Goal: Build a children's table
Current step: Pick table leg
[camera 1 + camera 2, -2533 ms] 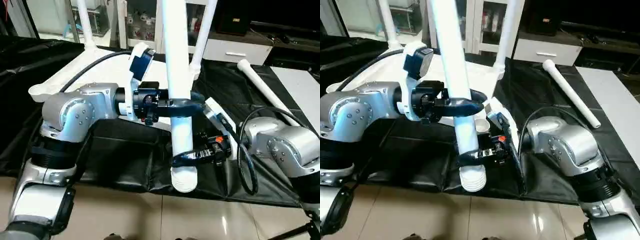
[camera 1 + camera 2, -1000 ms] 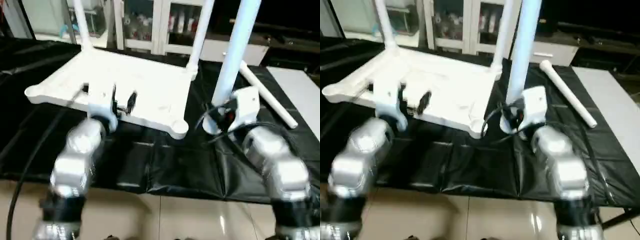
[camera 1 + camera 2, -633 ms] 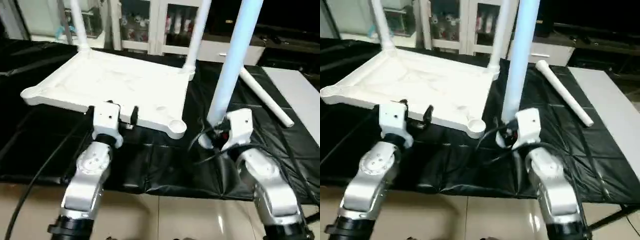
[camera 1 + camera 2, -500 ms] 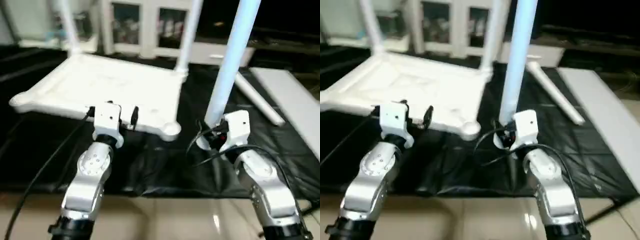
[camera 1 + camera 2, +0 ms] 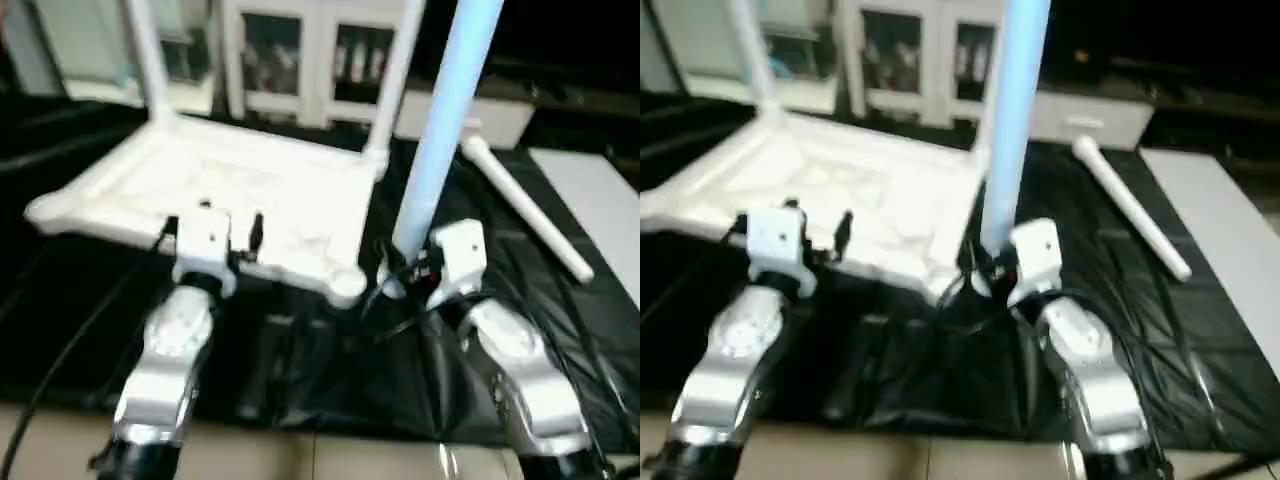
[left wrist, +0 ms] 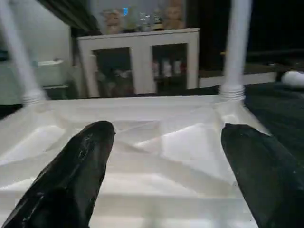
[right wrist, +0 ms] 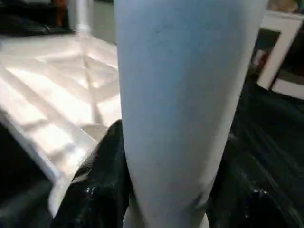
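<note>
Left gripper [image 5: 212,226] agape, right gripper [image 5: 405,268] clamped

This is looking like a lab or test room dressed up as a home. A white cabinet [image 6: 142,61] with glass doors is standing at the back, holding small trinkets, black sheeting [image 5: 330,360] is covering the work surface, and a shiny tiled floor [image 5: 330,460] is showing below.
</note>
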Available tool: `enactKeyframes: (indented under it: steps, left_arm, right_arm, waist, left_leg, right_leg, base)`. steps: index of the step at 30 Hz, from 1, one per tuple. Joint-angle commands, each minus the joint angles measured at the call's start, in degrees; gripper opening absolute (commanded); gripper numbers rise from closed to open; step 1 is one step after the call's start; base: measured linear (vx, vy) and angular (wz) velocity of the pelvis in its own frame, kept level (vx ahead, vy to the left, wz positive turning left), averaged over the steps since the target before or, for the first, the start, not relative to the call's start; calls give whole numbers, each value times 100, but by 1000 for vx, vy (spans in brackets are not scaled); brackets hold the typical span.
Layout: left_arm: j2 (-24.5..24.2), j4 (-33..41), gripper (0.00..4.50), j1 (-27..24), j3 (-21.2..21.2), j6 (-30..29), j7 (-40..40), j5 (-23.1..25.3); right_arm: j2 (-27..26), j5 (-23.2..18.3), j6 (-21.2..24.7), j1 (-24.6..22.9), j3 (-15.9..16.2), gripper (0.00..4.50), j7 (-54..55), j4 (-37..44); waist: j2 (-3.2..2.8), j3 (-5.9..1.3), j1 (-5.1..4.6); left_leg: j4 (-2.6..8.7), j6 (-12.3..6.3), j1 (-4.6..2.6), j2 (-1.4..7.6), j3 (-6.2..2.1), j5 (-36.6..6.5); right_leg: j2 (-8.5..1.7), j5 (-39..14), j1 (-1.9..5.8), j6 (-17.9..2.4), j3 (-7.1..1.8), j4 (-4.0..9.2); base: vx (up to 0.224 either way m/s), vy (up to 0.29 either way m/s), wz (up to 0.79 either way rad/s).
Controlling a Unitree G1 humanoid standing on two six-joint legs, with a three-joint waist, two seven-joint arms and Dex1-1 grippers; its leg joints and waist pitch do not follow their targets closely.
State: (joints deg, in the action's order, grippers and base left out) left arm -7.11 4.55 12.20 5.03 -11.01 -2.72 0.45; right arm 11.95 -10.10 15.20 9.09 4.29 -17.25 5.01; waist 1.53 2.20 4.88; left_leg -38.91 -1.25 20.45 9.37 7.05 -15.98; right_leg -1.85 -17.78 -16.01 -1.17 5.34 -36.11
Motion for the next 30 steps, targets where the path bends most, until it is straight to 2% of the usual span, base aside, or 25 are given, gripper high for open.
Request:
enactKeyframes:
  steps: [1, 2, 3, 4, 5, 6, 7, 8, 9, 10, 11, 12, 13, 14, 15, 16, 17, 18, 19, 20, 21, 23, 25, 27, 30]
  left_arm:
    - [-101, 39, 418, 22, -97, 2, -20, 96]
    - [-112, 25, 418, 28, -83, 10, -40, 94]
    - [-115, 12, 418, 27, -68, 19, -53, 96]
    - [-109, -3, 418, 30, -55, 23, -80, 103]
    - [-107, -8, 418, 33, -51, 21, -87, 107]
    - [-101, -12, 418, 38, -50, 21, -91, 110]
    - [-92, -17, 418, 42, -48, 19, -98, 104]
    - [-79, -20, 418, 48, -43, 13, -100, 103]
    - [-68, -23, 418, 54, -34, 16, -99, 107]
    - [-61, -24, 418, 64, -18, 16, -106, 84]
    - [-63, -21, 418, 63, -9, 14, -108, 81]
    - [-65, -16, 418, 53, 1, 11, -124, 89]
    - [-65, -16, 418, 49, 1, 10, -129, 94]
    - [-69, -16, 418, 38, -3, 11, -143, 109]
    - [-71, -17, 418, 34, -5, 12, -147, 113]
    - [-65, -14, 418, 20, -44, -39, -215, 27]
    - [-58, -11, 418, 14, -71, -79, -261, -43]
    - [-91, -4, 418, 11, -64, -126, -349, -85]
    - [-239, -17, 418, 0, 27, -79, -745, -212]
    - [-272, -23, 418, -2, 45, -55, -859, -263]
    - [-413, -61, 418, -14, 84, 144, -1363, -521]
    - [-628, -192, 434, 16, 91, 347, -2059, -890]
    - [-945, -500, 434, 157, 108, 244, -2816, -1148]
    - [-1131, -650, 434, 229, 186, 214, -3143, -1142]
    - [-1728, -1242, 434, 582, 410, 174, -4196, -994]
  right_arm:
    - [-72, 39, -75, 85, 32, 186, -8, 58]
    - [-78, 57, -78, 77, 36, 186, -7, 60]
    - [-100, 40, -64, 50, 24, 186, 8, 86]
    - [-121, 17, -23, 19, 6, 186, 48, 124]
    - [-125, 13, -2, 9, -1, 186, 66, 135]
    - [-140, -17, 21, 1, -19, 186, 74, 137]
    - [-147, -35, 61, -7, -27, 186, 81, 144]
    - [-147, -44, 62, -19, -30, 186, 76, 155]
    - [-148, -59, 67, -31, -31, 186, 66, 164]
    - [-152, -63, 84, -41, -28, 186, 47, 175]
    - [-155, -58, 86, -47, -25, 186, 44, 178]
    - [-190, -40, 64, -59, -43, 186, 76, 178]
    - [-199, -23, 38, -61, -49, 186, 94, 176]
    - [-203, -13, 22, -61, -54, 186, 111, 173]
    - [-203, -11, 17, -60, -55, 186, 116, 171]
    - [-191, -18, 25, -48, -60, 186, 113, 170]
    - [-185, -24, 28, -41, -67, 186, 111, 170]
    - [-181, -35, 32, -30, -77, 186, 109, 174]
    - [-163, -81, 37, 0, -108, 186, 73, 176]
    - [-156, -89, 39, 10, -115, 186, 63, 174]
    - [-123, -140, 46, 56, -137, 186, -13, 144]
    - [-60, -189, 51, 129, -145, 186, -158, 99]
    - [52, -244, 110, 214, -113, 186, -403, 73]
    - [110, -299, 155, 238, -90, 186, -556, 77]
    - [385, -495, 271, 280, 1, 186, -1098, 112]
  waist:
    - [-66, -378, 87]
    - [-248, -411, -230]
    - [-306, -412, -338]
    - [-231, -508, -391]
    - [-155, -424, -391]
    - [-49, -397, -393]
    - [7, -402, -427]
    - [252, -334, -409]
    - [305, -333, -164]
    - [372, -258, 24]
    - [359, -220, 87]
    - [284, -160, 105]
    - [354, -109, 78]
    - [43, -136, -37]
    - [51, -132, -141]
    - [-198, -185, -540]
    - [-226, -184, -535]
    - [-198, -227, -651]
    - [-175, -225, -651]
    - [-26, -258, -574]
    - [46, -338, -456]
    - [110, -435, -406]
    - [87, -389, -405]
    - [78, -295, -392]
    - [41, -173, -352]
  left_leg:
    - [486, -223, 359, 244, -42, 923]
    - [721, -941, -305, 528, -498, 1677]
    - [720, -1493, -919, 783, -808, 1532]
    - [598, -2204, -1156, 976, -1019, 2160]
    - [666, -2306, -892, 901, -798, 2309]
    - [760, -2253, -747, 715, -506, 1953]
    - [756, -2199, -738, 599, -432, 1696]
    - [638, -1705, -432, 105, -48, 523]
    - [45, -737, -373, -442, 336, -826]
    - [-307, 17, -1, -314, 25, -800]
    - [-368, 283, 73, -272, -68, -669]
    - [-356, 665, 94, -230, -180, -530]
    - [-274, 455, 339, -122, -293, -199]
    - [121, 432, 54, 7, -326, -33]
    - [354, 278, -122, 4, -240, -311]
    - [983, 229, -363, 496, -684, -1963]
    - [992, 101, -505, 559, -752, -2167]
    - [979, -248, -520, 554, -789, -1714]
    - [898, -454, -468, 484, -728, -1210]
    - [674, -619, -172, 314, -469, -44]
    - [549, -582, 29, 207, -333, 1254]
    - [513, -459, 20, 198, -322, 2150]
    - [551, -410, 11, 189, -273, 1833]
    - [633, -292, -14, 242, -240, 694]
    - [775, 263, -146, 327, -136, -1165]
  right_leg:
    - [-627, 1028, 597, -1169, -340, 448]
    - [-111, 669, 100, -533, 79, -66]
    - [-132, -120, -581, -342, 68, -337]
    - [-276, -525, -922, 128, -34, -653]
    - [-326, -160, -1056, 472, -118, -790]
    - [-308, 336, -1077, 481, -146, -705]
    - [-352, 605, -1060, 353, -214, -513]
    - [-510, 1026, -714, 6, -462, 146]
    - [-770, -899, -261, -715, -1349, 672]
    - [-1021, -2083, 219, -1757, -1662, 765]
    - [-982, -2123, 256, -1945, -1708, 747]
    - [-801, -1921, 204, -2056, -1711, 733]
    - [-999, -1741, 314, -1979, -1352, 713]
    - [-773, -2133, -61, -1632, -949, 751]
    - [-583, -2396, -164, -1429, -755, 792]
    - [-135, -1446, -345, -883, -334, 185]
    - [-196, -870, -455, -835, -292, 80]
    - [-319, 137, -460, -794, -234, 0]
    - [-388, 512, -456, -799, -239, 71]
    - [-732, 1303, -244, -1012, -433, 292]
    - [-840, 2319, -90, -1142, -567, 212]
    - [-776, 3071, -86, -1166, -540, 111]
    - [-709, 2624, -177, -1304, -515, 146]
    - [-725, 1392, -213, -1372, -524, 251]
    - [-711, -795, -321, -1190, -548, 433]
  base:
    - [137, 42, -17]
    - [183, 34, -3]
    - [183, 34, -3]
    - [170, 5, 6]
    - [82, 4, 2]
    - [82, 4, 2]
    - [53, -35, -1]
    - [36, -72, -1]
    - [36, -72, -1]
    - [43, -67, -30]
    - [59, -36, -62]
    - [59, -36, -62]
    - [50, 6, -49]
    - [38, 56, -14]
    - [38, 56, -14]
    - [73, 81, -2]
    - [89, 59, -5]
    - [89, 59, -5]
    - [53, 40, 4]
    - [0, 0, 0]
    - [0, 0, 0]
    - [0, 0, 0]
    - [0, 0, 0]
    - [0, 0, 0]
    - [-41, -28, 4]
